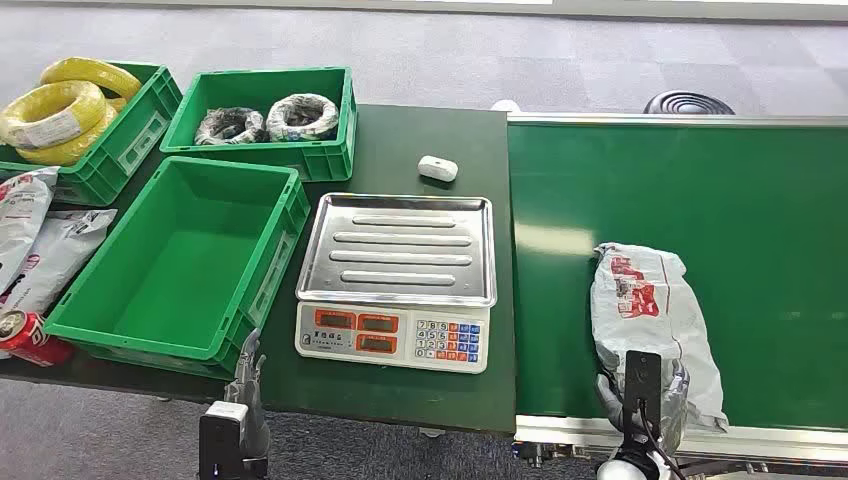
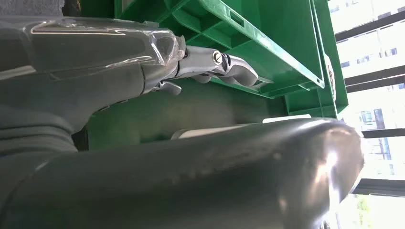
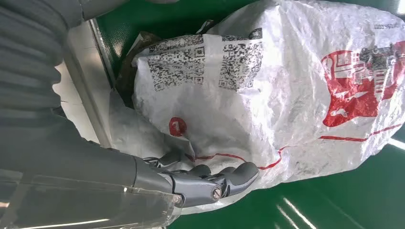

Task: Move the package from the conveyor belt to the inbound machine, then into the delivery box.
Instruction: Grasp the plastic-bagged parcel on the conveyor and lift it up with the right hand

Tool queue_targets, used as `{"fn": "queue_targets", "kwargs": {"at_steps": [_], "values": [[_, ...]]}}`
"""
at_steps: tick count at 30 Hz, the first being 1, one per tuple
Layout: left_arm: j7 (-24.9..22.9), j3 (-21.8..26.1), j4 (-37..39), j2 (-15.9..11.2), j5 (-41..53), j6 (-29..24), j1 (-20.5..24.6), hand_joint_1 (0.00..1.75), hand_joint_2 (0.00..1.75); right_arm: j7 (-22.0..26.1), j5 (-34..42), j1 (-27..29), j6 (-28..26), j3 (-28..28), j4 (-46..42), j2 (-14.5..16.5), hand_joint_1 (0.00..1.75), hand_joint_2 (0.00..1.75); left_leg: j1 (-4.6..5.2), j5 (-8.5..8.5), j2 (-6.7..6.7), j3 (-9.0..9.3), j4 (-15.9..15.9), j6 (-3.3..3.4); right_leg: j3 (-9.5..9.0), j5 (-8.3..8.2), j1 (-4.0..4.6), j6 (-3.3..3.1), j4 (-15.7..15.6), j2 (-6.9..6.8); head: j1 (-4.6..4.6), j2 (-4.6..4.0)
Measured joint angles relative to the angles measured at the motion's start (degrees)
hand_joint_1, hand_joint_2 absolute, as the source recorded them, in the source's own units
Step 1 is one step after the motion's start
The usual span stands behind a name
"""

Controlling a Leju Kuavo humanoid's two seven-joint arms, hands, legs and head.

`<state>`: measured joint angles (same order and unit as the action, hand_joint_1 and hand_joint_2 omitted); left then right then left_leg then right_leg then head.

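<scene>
The package (image 1: pixel 650 305), a crumpled white plastic mailer with red print, lies on the green conveyor belt (image 1: pixel 740 200) near its front edge. My right hand (image 1: pixel 642 400) is at the package's near end. Its fingers (image 3: pixel 215 183) rest curled against the package (image 3: pixel 286 95) low on one side, while the thumb stays well away from them. The inbound machine, a scale with a steel pan (image 1: pixel 398 250), stands on the dark table to the belt's left. The delivery box, an empty green crate (image 1: pixel 255 285), is left of the scale. My left hand (image 1: pixel 247 385) hangs at the table's front edge with fingers (image 2: pixel 224 67) straight, holding nothing.
Two green crates stand at the back: one with yellow cable coils (image 1: pixel 60 115), one with wrapped coils (image 1: pixel 270 118). A small white device (image 1: pixel 437 168) lies behind the scale. Other mailers (image 1: pixel 30 240) and a red can (image 1: pixel 30 338) are at the far left.
</scene>
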<state>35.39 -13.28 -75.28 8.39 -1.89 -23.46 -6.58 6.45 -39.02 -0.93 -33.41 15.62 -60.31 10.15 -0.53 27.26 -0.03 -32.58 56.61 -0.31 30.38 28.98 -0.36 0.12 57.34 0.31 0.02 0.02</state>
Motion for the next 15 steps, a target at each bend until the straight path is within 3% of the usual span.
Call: {"fn": "queue_targets", "kwargs": {"at_steps": [10,15], "values": [[-0.1,0.1,-0.1,-0.2,0.2,-0.2,-0.3,0.00,0.00,3.7,2.7,0.3,2.2,-0.6,-0.4,0.5,0.00,1.75,0.00,0.00,0.00,0.00,0.0,0.00,-0.01,0.00,0.00,0.00,0.0,0.00,0.00,0.00],[-0.3,0.2,-0.5,-0.2,0.6,-0.2,-0.6,0.00,0.00,8.9,10.8,0.5,6.4,-1.3,-1.6,0.8,0.00,1.75,0.00,0.00,0.00,0.00,0.0,0.00,-0.01,0.00,0.00,0.00,0.0,0.00,0.00,0.00]]}}
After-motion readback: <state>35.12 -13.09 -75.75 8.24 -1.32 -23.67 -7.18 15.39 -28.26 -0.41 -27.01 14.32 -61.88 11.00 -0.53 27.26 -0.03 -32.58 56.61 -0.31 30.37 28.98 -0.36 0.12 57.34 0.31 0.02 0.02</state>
